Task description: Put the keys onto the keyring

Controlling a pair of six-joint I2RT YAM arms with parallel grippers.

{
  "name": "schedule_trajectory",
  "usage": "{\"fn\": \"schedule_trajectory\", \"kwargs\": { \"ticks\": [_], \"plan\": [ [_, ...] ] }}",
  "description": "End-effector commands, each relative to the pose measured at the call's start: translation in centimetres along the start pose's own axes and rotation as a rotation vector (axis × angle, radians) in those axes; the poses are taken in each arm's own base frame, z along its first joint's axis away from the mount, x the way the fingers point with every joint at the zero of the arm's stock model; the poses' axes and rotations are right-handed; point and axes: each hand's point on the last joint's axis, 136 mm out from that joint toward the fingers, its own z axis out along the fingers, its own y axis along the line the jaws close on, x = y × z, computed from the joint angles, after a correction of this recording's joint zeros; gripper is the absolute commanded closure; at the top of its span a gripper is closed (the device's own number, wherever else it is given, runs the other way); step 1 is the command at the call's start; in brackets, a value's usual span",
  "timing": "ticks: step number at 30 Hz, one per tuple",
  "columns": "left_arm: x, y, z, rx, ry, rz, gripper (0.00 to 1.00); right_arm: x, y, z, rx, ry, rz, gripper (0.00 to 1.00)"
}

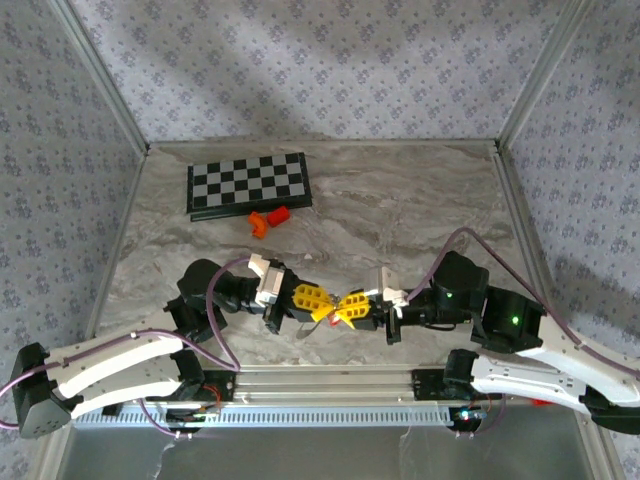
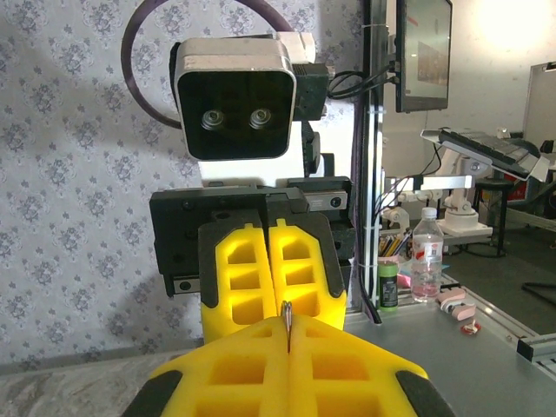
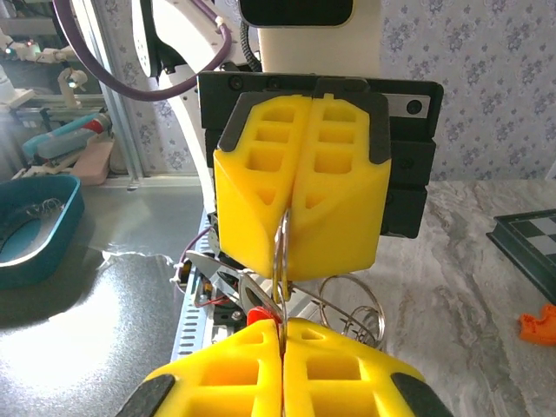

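Two arms come in from the near edge of the table (image 1: 430, 205) and bend toward each other, elbows out and forearms low, so the claws meet tip to tip just past the rail. The left gripper (image 1: 323, 304) points right and the right gripper (image 1: 351, 308) points left. Each has its yellow fingers pressed flat together.

The keyring (image 3: 260, 314) is pinched between them, clear of the tabletop. Its small red tag sits at the seam of the right gripper's tips. Its thin silver wire loop runs straight across the gap, long axis from one claw to the other, into the seam of the left gripper's fingers. More thin wire loops (image 3: 352, 311) hang just beside it.

Farther back lie two orange blocks (image 1: 268, 219), and behind them a chessboard (image 1: 248, 185).
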Motion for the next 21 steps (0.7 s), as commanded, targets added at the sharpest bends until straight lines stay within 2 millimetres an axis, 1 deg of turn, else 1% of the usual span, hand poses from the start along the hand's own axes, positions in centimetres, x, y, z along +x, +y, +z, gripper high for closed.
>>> {"fn": "schedule_trajectory", "kwargs": {
  "ticks": [1,5,14,21],
  "plan": [
    [-2.9,-1.5,0.3,0.058,-0.056,0.069,1.00,-0.2,-0.3,0.2,0.003,-0.014,0.008,0.97],
    [-2.8,-1.9,0.5,0.086,-0.049,0.068,1.00,0.0,-0.2,0.6,-0.013,-0.001,0.015,1.00],
    [-2.4,-2.8,1.2,0.157,-0.029,0.054,1.00,0.4,-0.8,1.2,-0.015,0.027,0.032,1.00],
    [-2.2,-2.7,1.3,0.159,-0.024,0.053,1.00,-0.2,-1.1,1.0,-0.014,0.005,0.020,1.00]
  ]
}}
